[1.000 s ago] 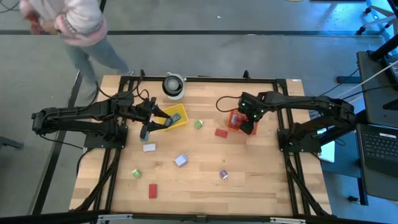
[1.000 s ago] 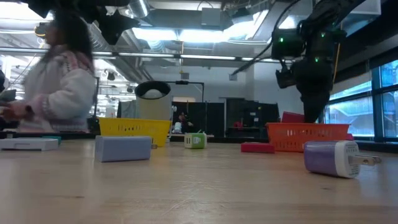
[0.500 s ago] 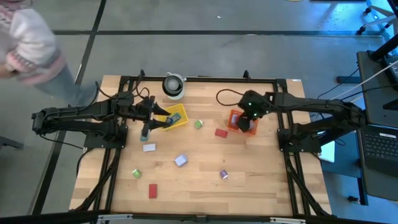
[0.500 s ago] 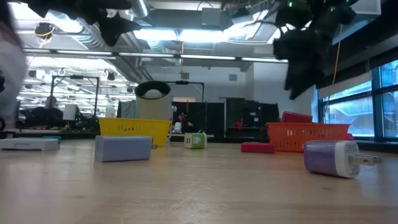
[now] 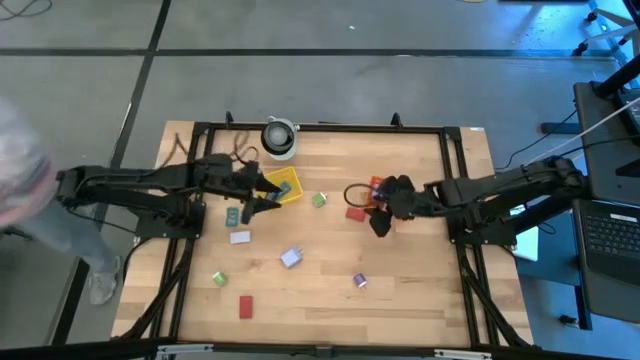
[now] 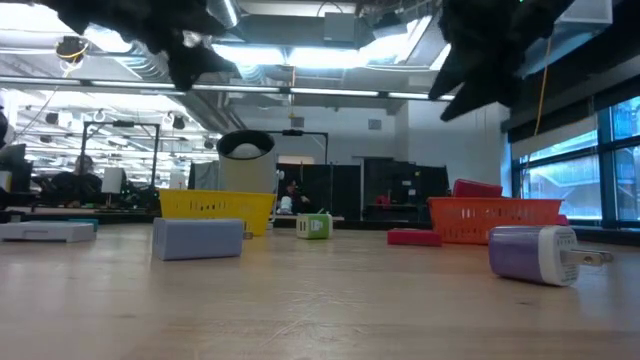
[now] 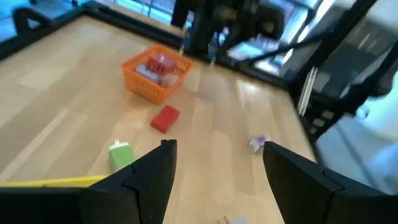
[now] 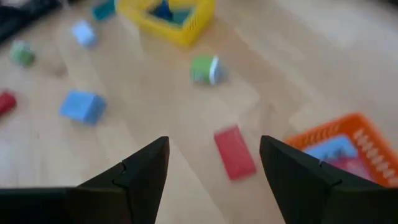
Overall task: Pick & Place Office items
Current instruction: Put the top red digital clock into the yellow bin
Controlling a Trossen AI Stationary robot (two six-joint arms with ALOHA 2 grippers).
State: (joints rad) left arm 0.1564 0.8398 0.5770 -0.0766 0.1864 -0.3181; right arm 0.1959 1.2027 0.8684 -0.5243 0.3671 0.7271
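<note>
Small office items lie scattered on the wooden table: a red block point(image 5: 354, 212), a green block point(image 5: 319, 200), a teal piece point(image 5: 232, 214), a pale block point(image 5: 240, 237), a lavender block point(image 5: 291, 258), a purple plug-like piece point(image 5: 360, 281), another green point(image 5: 219, 278) and another red point(image 5: 246, 305). My right gripper point(image 5: 378, 225) hovers open just right of the red block point(image 8: 235, 152), beside the orange basket point(image 5: 376, 188). My left gripper point(image 5: 252, 207) hangs open at the near-left corner of the yellow basket point(image 5: 281, 187), which holds a blue piece.
A white round object point(image 5: 279, 137) stands at the far edge. The orange basket point(image 7: 155, 71) holds red and pale items. A black cable loops near the right gripper. A person stands beyond the table's left side. Bare wood lies along the near right.
My right gripper has left its place over the orange basket and swung toward the table's near edge and left, ending beside the red block. My left gripper has shifted slightly right along the yellow basket. The person has walked from the far left corner to the left side.
</note>
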